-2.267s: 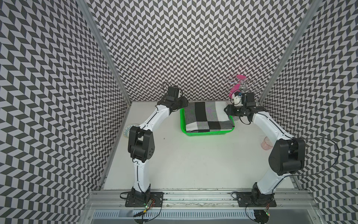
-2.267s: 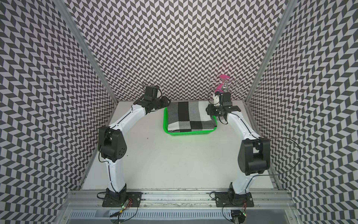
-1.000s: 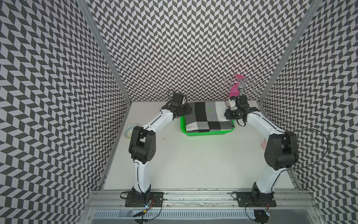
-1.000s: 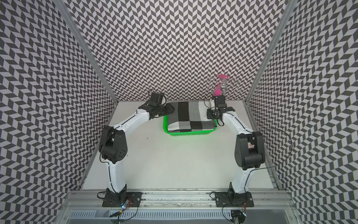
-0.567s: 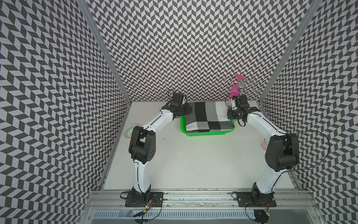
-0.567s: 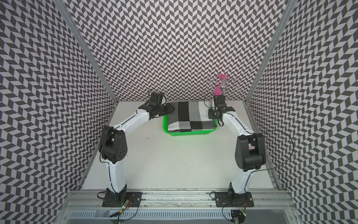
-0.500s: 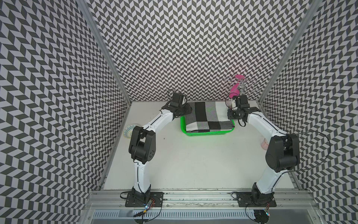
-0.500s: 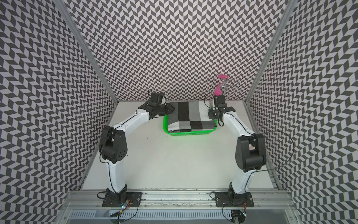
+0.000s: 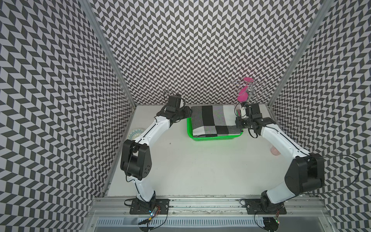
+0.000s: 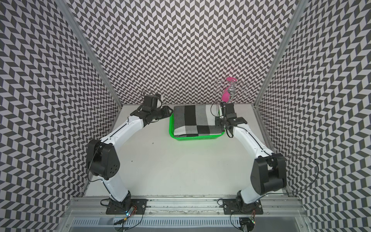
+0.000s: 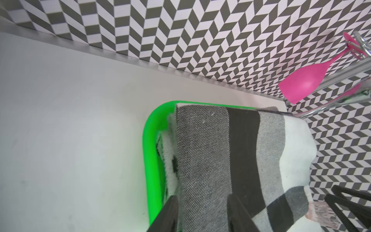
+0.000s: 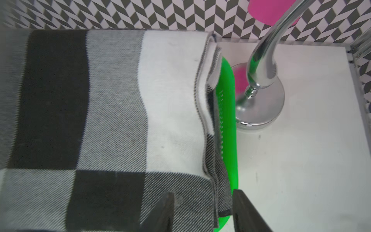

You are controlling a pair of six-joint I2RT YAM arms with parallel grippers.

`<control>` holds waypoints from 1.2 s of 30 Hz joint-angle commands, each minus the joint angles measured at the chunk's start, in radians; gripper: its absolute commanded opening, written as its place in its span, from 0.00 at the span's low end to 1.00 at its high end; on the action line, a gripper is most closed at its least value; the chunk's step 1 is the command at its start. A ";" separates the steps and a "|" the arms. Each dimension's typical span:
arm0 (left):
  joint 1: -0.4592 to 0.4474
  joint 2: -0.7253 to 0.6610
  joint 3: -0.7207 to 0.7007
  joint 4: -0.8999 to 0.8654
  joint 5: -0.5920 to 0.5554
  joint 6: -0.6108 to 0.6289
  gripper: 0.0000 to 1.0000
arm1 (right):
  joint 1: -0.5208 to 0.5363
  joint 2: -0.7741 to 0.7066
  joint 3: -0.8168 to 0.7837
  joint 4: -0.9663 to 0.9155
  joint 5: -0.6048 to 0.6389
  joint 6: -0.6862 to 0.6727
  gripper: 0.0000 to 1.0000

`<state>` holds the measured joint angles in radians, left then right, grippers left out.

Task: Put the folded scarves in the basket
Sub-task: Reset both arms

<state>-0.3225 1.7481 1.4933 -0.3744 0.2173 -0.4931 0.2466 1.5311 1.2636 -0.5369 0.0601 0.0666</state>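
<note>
Scarf (image 9: 214, 120) lies folded flat inside the green basket (image 9: 215, 138), so the main job looks done. At the basket's sides, left claw (image 11: 201, 197) and right claw (image 12: 202, 192) both stand spread apart over the scarf's edges, gripping nothing. They only need to pull away. Behind the basket hangs a pink glass (image 9: 243, 96). No words can be read.

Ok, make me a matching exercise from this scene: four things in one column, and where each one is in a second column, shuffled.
Things
1. checked scarf
2. green basket
3. pink wine glass
4. patterned plate

Places
A. hangs upside down from the chrome rack
B. lies folded in the basket
C. stands at the far end of the table
D. lies flat at the table's left edge

Pairs: 1-B, 2-C, 3-A, 4-D.
</note>
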 commanded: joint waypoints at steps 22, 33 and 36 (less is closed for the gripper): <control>0.318 -0.408 -1.099 1.067 -0.142 0.480 0.99 | -0.087 -0.416 -0.897 1.127 0.087 -0.050 1.00; 0.315 -0.273 -1.099 1.296 -0.147 0.519 0.98 | -0.205 -0.202 -1.023 1.586 -0.014 -0.038 1.00; 0.311 -0.216 -1.166 1.478 -0.201 0.511 0.99 | -0.207 -0.141 -0.966 1.564 -0.002 -0.051 1.00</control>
<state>-0.0067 1.4933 0.3626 0.9176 0.0441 0.0059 0.0467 1.3518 0.2596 0.8921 0.0628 0.0246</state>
